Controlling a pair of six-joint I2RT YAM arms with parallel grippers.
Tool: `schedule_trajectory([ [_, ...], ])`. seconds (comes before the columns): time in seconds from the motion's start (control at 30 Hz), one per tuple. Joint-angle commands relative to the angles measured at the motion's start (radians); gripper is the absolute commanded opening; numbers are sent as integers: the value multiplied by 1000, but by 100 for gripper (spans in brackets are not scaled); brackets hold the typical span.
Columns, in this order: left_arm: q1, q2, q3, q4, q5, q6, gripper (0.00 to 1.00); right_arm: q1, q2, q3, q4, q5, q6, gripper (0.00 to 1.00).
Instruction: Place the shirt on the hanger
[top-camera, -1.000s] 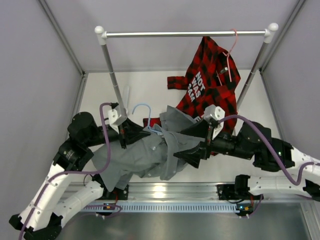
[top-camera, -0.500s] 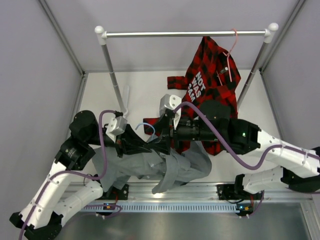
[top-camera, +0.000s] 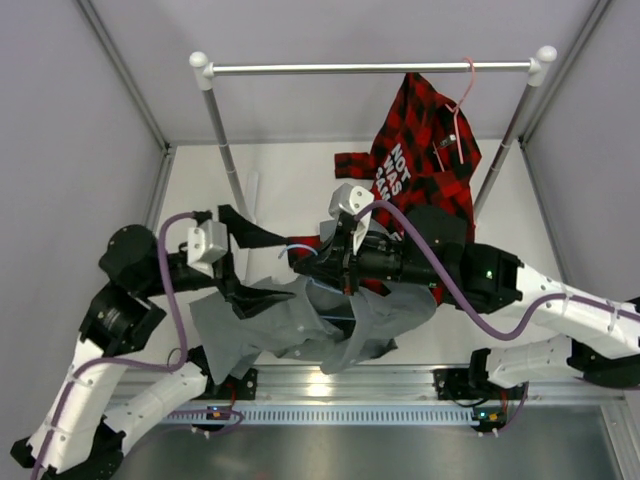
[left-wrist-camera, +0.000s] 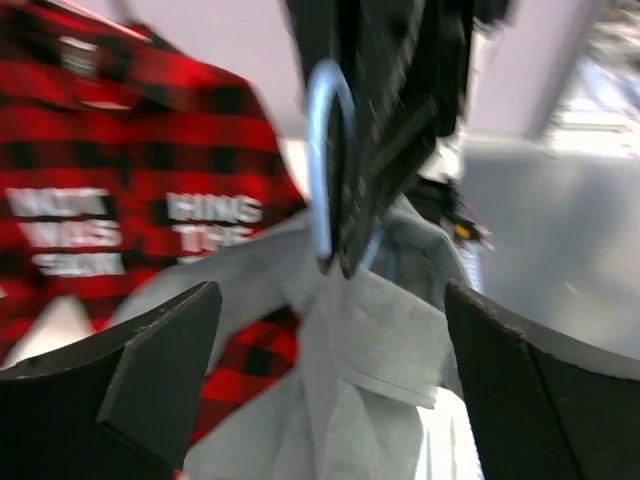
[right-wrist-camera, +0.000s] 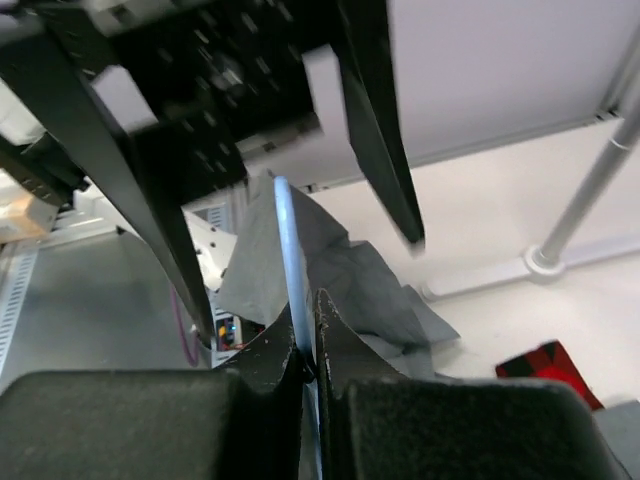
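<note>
White table (top-camera: 290, 170) | right pincer (right-wrist-camera: 308, 305) clamps hanger (right-wrist-camera: 286, 230) | left pincer (left-wrist-camera: 330, 290) spread wide

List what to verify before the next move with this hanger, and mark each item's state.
1. The right gripper is shut on the hanger: ok.
2. The left gripper is open and holds nothing: ok.
3. The shirt hangs below the hanger's hook: ok.
4. Both shoulders are seated on the frame: cannot tell, the fabric hides it.
5. The rail has a bare stretch beside the plaid shirt: ok.
</note>
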Motion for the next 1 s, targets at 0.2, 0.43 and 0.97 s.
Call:
schedule_trajectory([
  [0.2,2,-252,52,-125,-960,-147,98,-13,-92,-24,56,441,83,0],
  [0.43,0,-452,-215,-279,-970,-434,96,-39,-57,83,14,536,28,0],
  [0.97,2,-349,-329,-213,-1406,-599,0,-47,-50,174,-53,490,26,0],
])
